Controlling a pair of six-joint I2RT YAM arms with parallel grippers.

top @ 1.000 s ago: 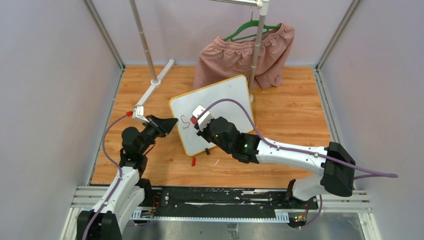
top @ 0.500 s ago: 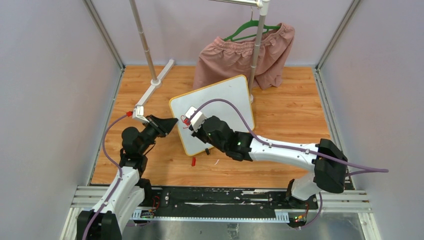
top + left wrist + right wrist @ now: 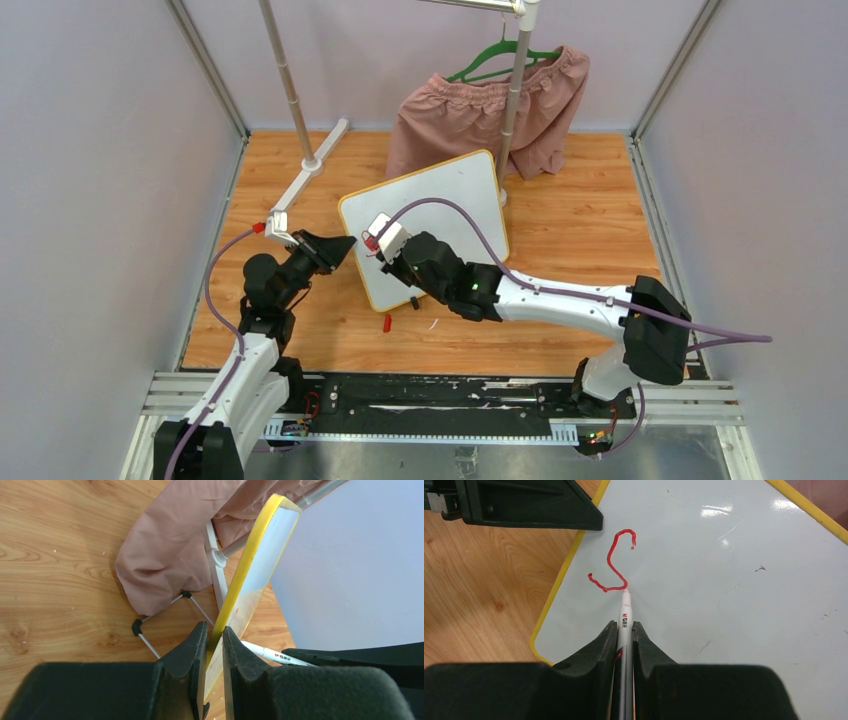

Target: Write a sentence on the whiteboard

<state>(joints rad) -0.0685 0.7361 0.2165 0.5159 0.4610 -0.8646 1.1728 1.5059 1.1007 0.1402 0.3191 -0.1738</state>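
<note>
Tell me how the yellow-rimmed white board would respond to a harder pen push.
Probably stiff: the yellow-rimmed white board shows a straight edge. It may pivot, since the left claw clamps just one edge. Its glossy face probably lets the white marker pen skid.

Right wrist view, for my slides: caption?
Right jaws hold a marker, tip at a red S on the whiteboard.

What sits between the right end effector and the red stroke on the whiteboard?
Only the marker: the right end effector clamps it, and its tip touches the lower end of the red stroke on the whiteboard, seen in the right wrist view.
</note>
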